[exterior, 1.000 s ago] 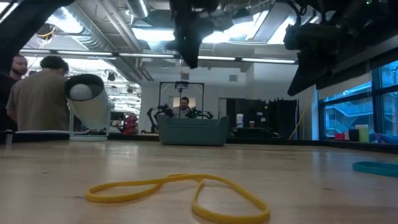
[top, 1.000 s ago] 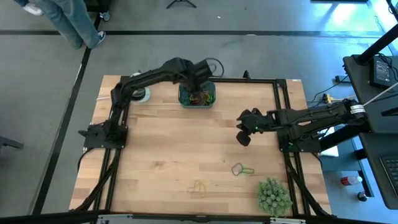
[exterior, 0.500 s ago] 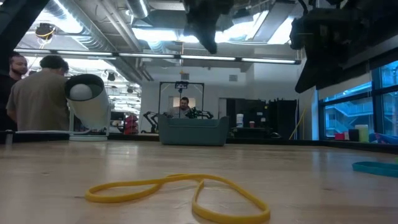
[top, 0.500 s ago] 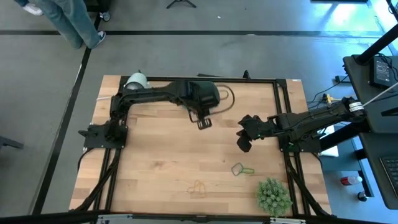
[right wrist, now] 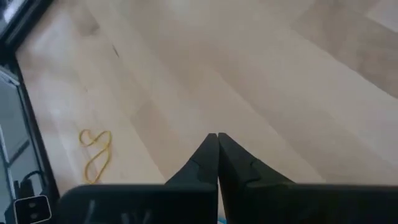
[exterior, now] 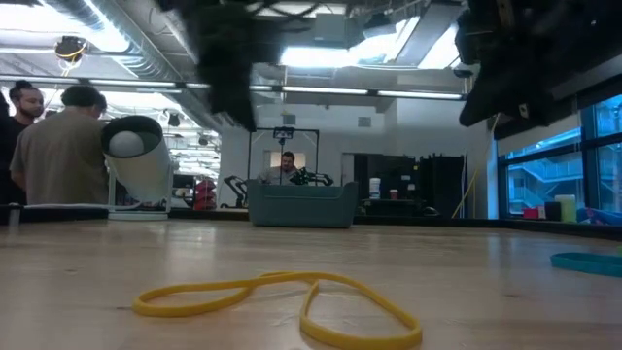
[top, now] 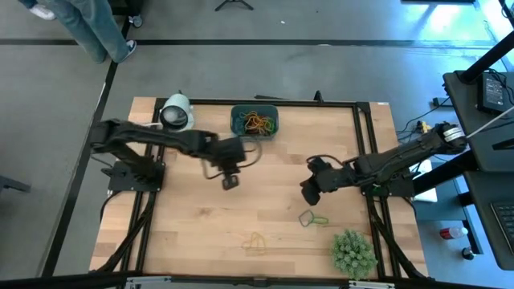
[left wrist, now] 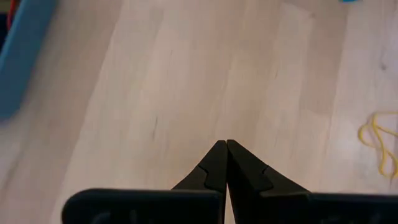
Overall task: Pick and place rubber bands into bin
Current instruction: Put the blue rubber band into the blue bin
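The bin sits at the far edge of the table, about midway across, and holds a tangle of orange, red, yellow and green rubber bands. In the low view it shows as a grey-blue box far back on the wood.

Three bands lie loose on the near part of the table. A yellow band, twisted into a figure of eight, lies near the front edge around the middle; it fills the foreground of the low view and also shows in both wrist views. To its right, a grey band and a green band lie touching or overlapping, just in front of the right gripper.

The left gripper hangs over bare wood, nearer than the bin and to its left, well apart from the loose bands. Its jaws are pressed together with nothing between them, as its wrist view shows.

The right gripper is over the right half of the table, just beyond the grey and green bands. Its jaws are also together and empty.

A white lamp stands at the far left, beside the bin. A spiky green plant sits at the near right corner. Two people stand beyond the table on the left in the low view.
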`<state>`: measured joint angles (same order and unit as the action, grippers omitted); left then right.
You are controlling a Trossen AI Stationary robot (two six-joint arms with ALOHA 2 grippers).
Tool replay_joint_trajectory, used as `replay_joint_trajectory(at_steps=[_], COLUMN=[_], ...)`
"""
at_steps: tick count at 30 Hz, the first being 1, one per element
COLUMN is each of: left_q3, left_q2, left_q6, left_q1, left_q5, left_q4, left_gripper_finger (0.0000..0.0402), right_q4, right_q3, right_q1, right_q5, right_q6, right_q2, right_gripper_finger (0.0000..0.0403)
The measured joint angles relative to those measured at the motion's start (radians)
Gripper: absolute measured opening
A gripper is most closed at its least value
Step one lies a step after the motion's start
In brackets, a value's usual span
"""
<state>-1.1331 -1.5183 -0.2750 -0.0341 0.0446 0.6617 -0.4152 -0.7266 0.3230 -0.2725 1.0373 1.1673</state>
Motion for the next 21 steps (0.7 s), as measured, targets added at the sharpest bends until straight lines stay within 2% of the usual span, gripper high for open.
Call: replay_joint_trajectory(at_steps=[4,9,13,16,21], left_q3=[0.225,0.421,0.513,0.555,0.602], left_q2=[0.190,0.386,0.502,0.563,0.620], left_q6=[-0.076,-0.128,-0.155,-0.157,-0.159], left_q1=[0.023,0.047,0.065,0.076,0.080], left_q5=[-0.001,0.000,0.001,-0.002,0.000], left_q4=[-0.109,-0.190,-0.201,-0.195,-0.190], left_gripper_finger=[0.0002,0.0001,0.0002,0.0001,0.0002], right_q4=[-0.042,-0.220,-0.396,-0.497,-0.612], right_q3=[-0.119,-0.353,-0.546,-0.654,-0.736], right_q1=[0.018,0.021,0.021,0.025,0.042], right_q5=[0.001,0.021,0.082,0.170,0.307], right_q6=[0.005,-0.036,-0.010,0.039,0.175], right_q2=[0.116,0.291,0.418,0.501,0.606], right_gripper_finger=[0.0001,0.0000,0.0000,0.0000,0.0006])
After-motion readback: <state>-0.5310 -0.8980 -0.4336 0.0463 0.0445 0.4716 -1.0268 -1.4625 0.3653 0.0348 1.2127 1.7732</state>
